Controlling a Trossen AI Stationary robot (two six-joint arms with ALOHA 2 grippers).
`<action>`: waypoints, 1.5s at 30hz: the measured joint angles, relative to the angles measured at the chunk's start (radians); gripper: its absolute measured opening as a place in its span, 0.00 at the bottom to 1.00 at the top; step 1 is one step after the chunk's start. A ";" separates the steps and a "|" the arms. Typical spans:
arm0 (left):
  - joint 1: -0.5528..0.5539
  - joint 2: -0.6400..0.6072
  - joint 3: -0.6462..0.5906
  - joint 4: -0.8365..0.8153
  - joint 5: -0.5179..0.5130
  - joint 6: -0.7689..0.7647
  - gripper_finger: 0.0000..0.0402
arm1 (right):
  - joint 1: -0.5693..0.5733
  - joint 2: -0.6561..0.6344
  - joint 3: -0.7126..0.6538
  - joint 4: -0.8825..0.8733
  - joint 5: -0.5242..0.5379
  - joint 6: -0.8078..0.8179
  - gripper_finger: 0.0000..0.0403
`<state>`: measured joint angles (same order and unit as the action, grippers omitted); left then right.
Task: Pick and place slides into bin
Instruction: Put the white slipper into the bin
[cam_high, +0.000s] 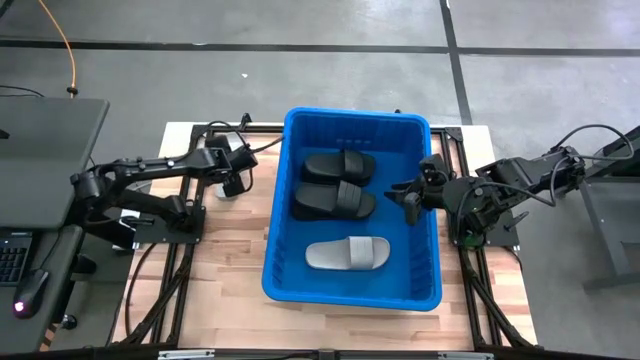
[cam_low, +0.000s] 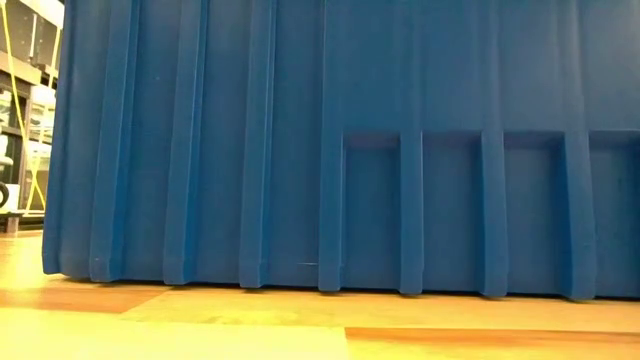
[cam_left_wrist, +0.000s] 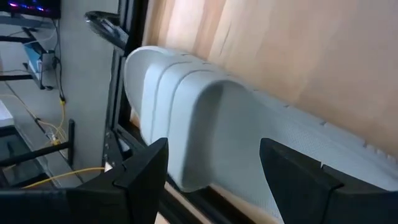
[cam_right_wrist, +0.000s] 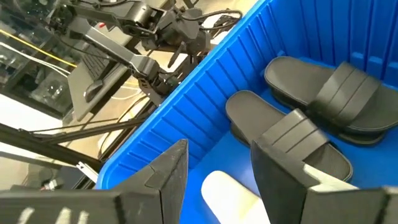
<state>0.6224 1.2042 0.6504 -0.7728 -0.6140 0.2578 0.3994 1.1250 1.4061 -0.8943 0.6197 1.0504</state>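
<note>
Straddling a pale slide (cam_left_wrist: 205, 124) at the table's edge outside the bin (cam_high: 275, 235), the left gripper (cam_left_wrist: 211, 180) stands spread and could nudge it overboard if it closes off-centre.

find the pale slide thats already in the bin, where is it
In the high view the pale slide lies inside the blue bin, in the half nearest the table's front edge, apart from the two black slides farther back.
</note>
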 joint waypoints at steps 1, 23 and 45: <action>0.000 0.015 0.000 0.011 0.000 0.001 0.61 | 0.000 0.000 0.000 0.000 0.000 0.000 0.41; 0.008 0.264 0.004 0.090 -0.227 -0.079 0.61 | 0.001 0.007 0.000 0.044 -0.049 -0.020 0.41; 0.161 0.184 0.006 0.223 -0.025 0.024 0.02 | 0.001 0.109 0.000 0.045 -0.132 0.015 0.41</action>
<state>0.7834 1.3880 0.6564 -0.5503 -0.6389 0.2819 0.4000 1.2343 1.4060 -0.8495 0.4880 1.0653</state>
